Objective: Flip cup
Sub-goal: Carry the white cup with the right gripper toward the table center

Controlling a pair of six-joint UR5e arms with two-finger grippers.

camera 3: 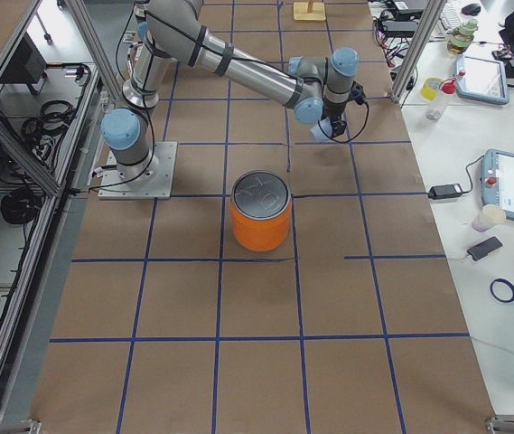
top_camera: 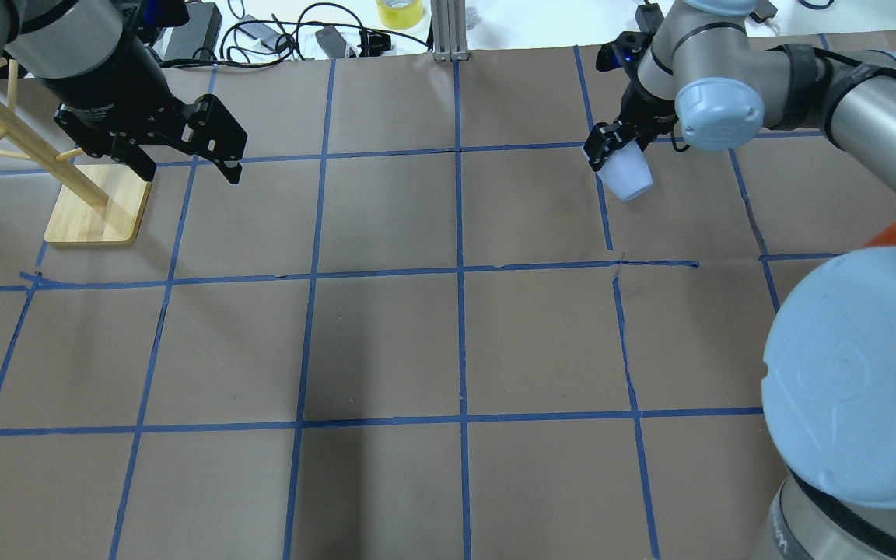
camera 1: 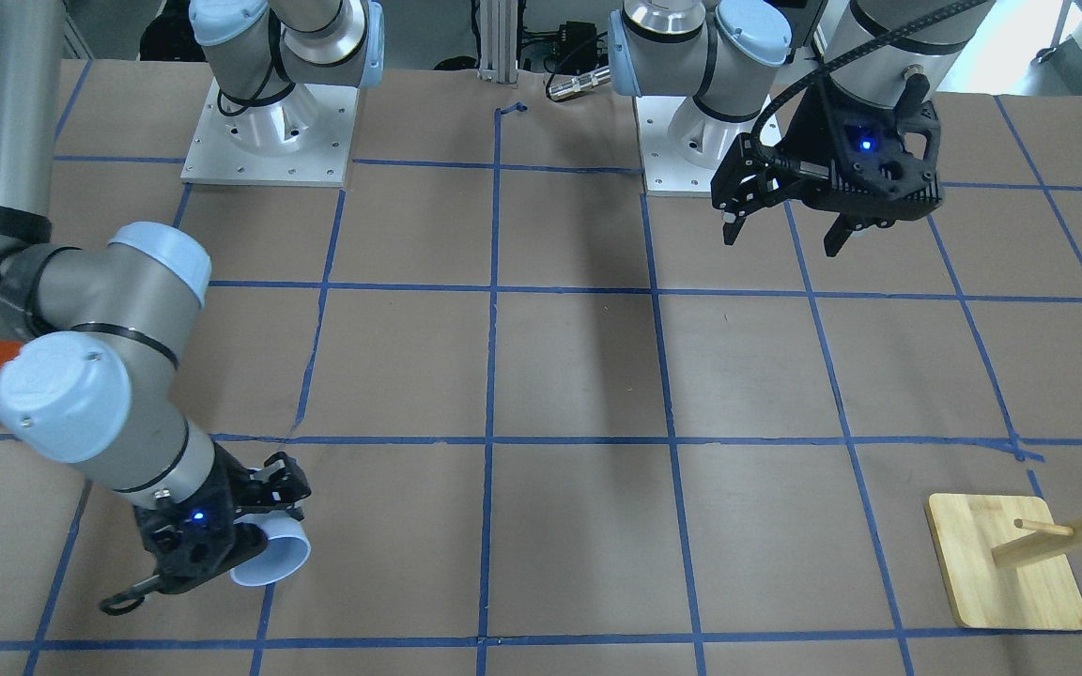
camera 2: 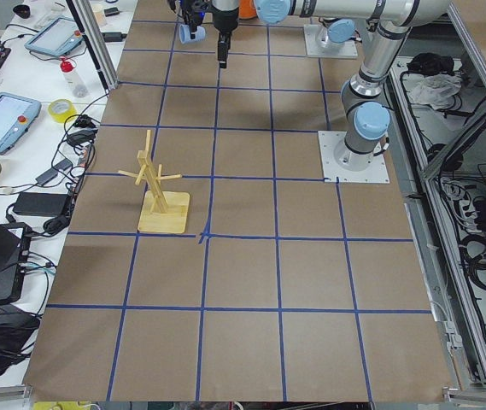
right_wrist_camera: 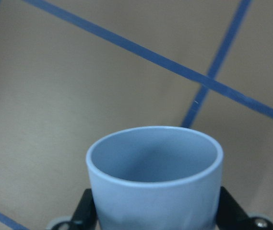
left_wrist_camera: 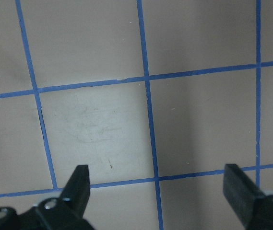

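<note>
The pale lavender-blue cup (camera 1: 275, 560) is held in my right gripper (camera 1: 264, 526), at the table's right far side in the overhead view (top_camera: 625, 173). The gripper is shut on the cup's lower wall. The cup is tilted, its open rim pointing toward the wrist camera, as the right wrist view (right_wrist_camera: 154, 177) shows. Whether it touches the table I cannot tell. My left gripper (camera 1: 780, 233) is open and empty above the table near its base; it also shows in the overhead view (top_camera: 187, 169) and the left wrist view (left_wrist_camera: 158, 175).
A large orange can with a silver top (camera 3: 260, 212) stands on the table's right side, behind my right arm. A wooden peg stand on a square base (top_camera: 94, 206) stands at the far left, beside my left gripper. Blue tape lines grid the brown table.
</note>
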